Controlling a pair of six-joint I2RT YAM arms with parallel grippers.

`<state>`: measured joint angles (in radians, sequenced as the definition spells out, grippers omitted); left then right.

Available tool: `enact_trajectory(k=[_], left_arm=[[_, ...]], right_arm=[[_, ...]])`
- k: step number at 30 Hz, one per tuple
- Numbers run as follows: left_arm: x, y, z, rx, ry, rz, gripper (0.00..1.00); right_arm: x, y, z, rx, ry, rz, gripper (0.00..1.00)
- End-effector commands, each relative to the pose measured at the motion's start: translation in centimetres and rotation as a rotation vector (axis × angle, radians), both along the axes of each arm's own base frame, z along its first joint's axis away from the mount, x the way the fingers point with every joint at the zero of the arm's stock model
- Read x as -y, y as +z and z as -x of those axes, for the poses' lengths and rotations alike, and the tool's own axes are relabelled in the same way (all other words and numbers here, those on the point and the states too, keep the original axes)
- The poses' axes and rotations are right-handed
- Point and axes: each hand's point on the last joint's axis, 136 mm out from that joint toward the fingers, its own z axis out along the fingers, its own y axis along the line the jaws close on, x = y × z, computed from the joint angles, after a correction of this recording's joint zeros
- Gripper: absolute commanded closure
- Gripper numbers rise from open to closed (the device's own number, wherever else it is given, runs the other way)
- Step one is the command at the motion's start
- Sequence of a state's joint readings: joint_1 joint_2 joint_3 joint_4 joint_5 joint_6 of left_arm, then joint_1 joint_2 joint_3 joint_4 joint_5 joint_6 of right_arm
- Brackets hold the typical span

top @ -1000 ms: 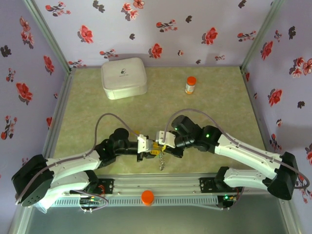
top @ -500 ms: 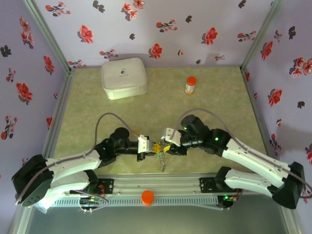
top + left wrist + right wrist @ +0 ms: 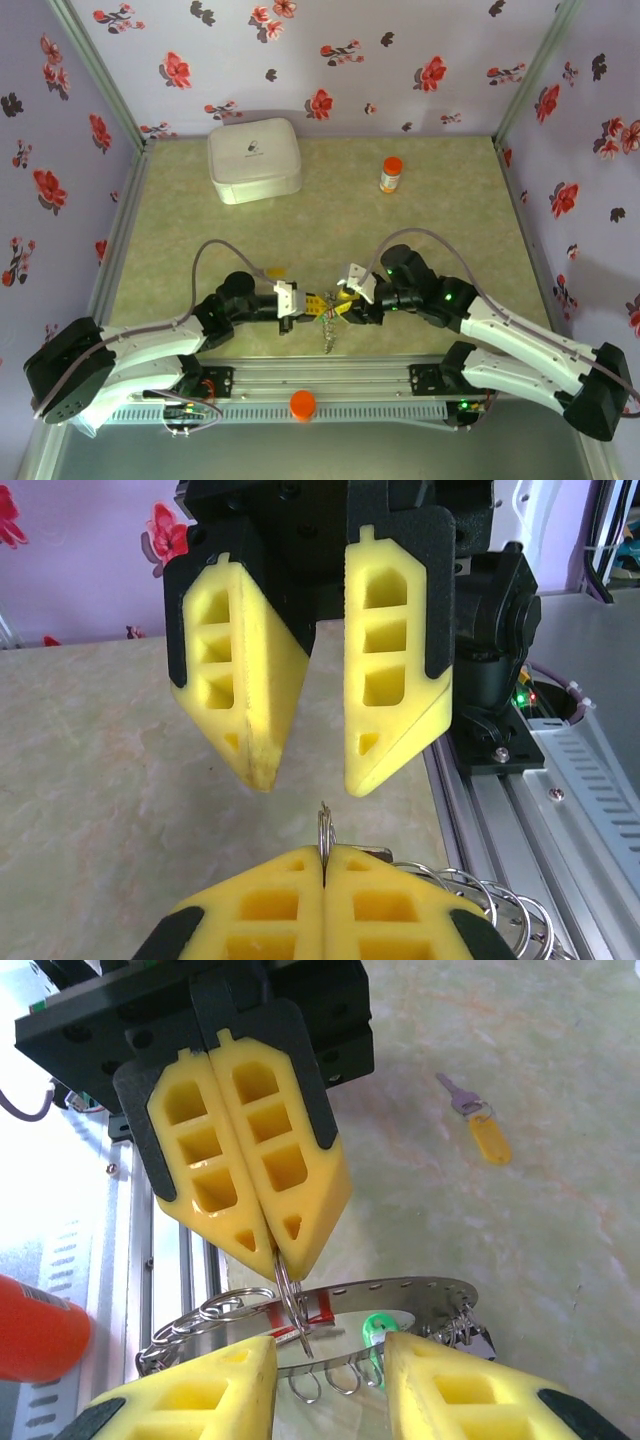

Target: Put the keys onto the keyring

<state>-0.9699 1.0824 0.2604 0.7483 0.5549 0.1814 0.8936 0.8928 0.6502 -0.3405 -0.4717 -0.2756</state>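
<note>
Pinching a thin split ring (image 3: pixel 324 832) between pads pressed flat together, the left gripper (image 3: pixel 324 858) holds it well above the table (image 3: pixel 520 1240) near the front rail; right gripper (image 3: pixel 330 1352) faces it with jaws apart, the ring's lower end between them, clamped on nothing; keyring (image 3: pixel 410 1288) hangs just behind, its band arcing across between the right fingers; green tag (image 3: pixel 375 1326) and red tag (image 3: pixel 320 1310) sit close against the band, probably already threaded, though the overlap leaves that uncertain; yellow key (image 3: pixel 478 1128) lies loose on the table, well apart, so that one at least is left; white key not made out; containers: white case (image 3: pixel 255 160) at the back, lid shut, contents hidden; orange-capped bottle (image 3: pixel 391 175) upright, capped.
</note>
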Motion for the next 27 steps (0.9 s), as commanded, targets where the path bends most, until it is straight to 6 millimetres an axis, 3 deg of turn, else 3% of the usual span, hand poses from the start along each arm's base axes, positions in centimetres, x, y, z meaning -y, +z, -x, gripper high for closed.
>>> enact_trajectory(k=[1,9,18,27], left_arm=[[0.2,2.1,-0.4,0.03,0.016,0.087,1.0],[0.3,2.0,-0.4,0.023,0.013,0.088,1.0],[0.3,2.3,-0.3,0.025,0.009,0.094,1.0],[0.5,3.2,-0.4,0.048,0.006,0.121,1.0]], right_arm=[[0.2,0.5,-0.3,0.022,-0.019,-0.01,0.69],[-0.4,0.2,-0.1,-0.006,0.01,-0.007,0.7],[-0.1,0.2,-0.2,0.012,0.016,0.019,1.0],[-0.6,-1.5,-0.7,-0.008,0.031,0.088,1.0]])
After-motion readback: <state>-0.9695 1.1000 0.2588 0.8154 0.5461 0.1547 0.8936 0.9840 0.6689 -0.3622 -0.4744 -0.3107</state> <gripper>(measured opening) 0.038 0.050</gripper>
